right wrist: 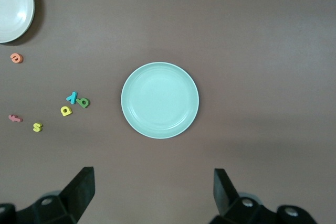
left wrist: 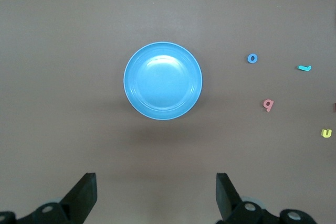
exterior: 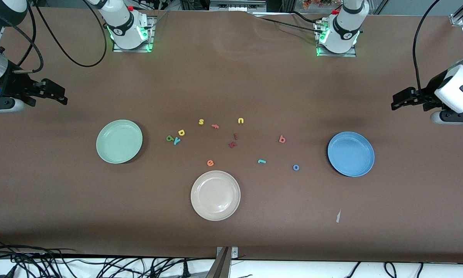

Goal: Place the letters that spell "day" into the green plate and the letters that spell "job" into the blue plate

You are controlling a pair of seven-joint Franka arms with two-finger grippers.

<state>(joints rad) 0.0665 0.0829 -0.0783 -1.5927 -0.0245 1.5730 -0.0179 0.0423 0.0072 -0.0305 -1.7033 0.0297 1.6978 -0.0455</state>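
With both plates empty, my right fingers (right wrist: 149,195), spread above the green plate (right wrist: 160,100), should descend squarely over the d (right wrist: 66,110) nearby; my left fingers (left wrist: 156,195) wait spread.

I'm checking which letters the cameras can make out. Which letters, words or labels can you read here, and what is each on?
"d": yellow foam letter
"a": dark green foam letter
"y": teal foam letter
"s": yellow foam letter
"u": yellow foam letter
"e": orange foam letter
"b": salmon-red foam letter
"o": blue foam letter
"j": teal foam letter
Pink and two dark red letters: unreadable. The plates bear no text.
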